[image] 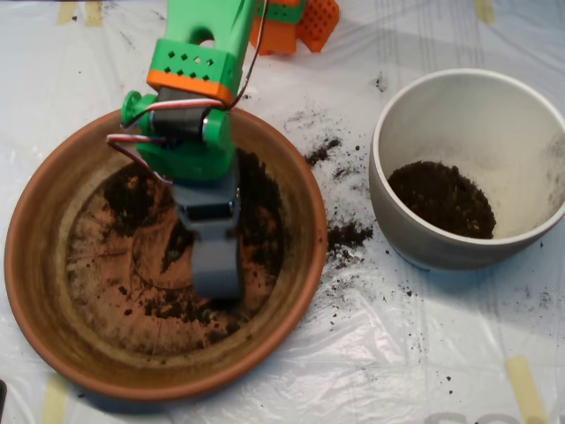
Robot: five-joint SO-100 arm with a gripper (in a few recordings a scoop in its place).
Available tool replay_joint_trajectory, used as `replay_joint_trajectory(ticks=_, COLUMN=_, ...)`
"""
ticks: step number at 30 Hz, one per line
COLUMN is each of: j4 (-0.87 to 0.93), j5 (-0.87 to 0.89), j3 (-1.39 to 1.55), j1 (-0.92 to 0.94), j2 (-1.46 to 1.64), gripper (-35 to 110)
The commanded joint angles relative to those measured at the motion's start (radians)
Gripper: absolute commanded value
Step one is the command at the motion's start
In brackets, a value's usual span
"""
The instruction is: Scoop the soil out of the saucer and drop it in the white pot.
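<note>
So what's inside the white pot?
The white pot has a small pile of dark soil at the bottom, with bare white walls above it. Whatever lies under that pile is covered.

Arm shell: bright green plastic is seen, blocky, with an oval slot cut near the top.
Vent pattern: a row of small diamond-shaped holes is punched in the green face.
Band: an orange strip is fitted beneath the green block.
Wrist motor: a dark grey body is framed by green brackets.
Cables: red and white wires are looped at the left side; a thin dark-red lead is run along the right.
Hand: grey plastic, clamshell-shaped, matte.
</note>
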Motion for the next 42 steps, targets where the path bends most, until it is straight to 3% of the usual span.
replay_joint_trajectory(ticks=1, j4=-0.009, j5=-0.035, j3=0.077, j1=0.028, j2=0.12, gripper=42)
replay_joint_trajectory(ticks=8, j4=-0.069, j5=-0.041, j3=0.199, j1=0.008, j2=0.225, gripper=28)
replay_joint_trajectory(ticks=12, j4=-0.103, j5=-0.044, j3=0.268, j1=-0.02, j2=0.273, gripper=7)
replay_joint_trajectory(ticks=22, j4=-0.196, j5=-0.132, j3=0.417, j1=-0.071, j2=0.38, gripper=6)
replay_joint_trajectory(ticks=33, j4=0.008, j5=-0.267, j3=0.313, j1=-0.135, j2=0.365, gripper=-1)
replay_joint_trajectory(ticks=42, j4=0.097, j5=-0.167, j3=0.129, j1=-0.114, j2=0.402, gripper=-1)
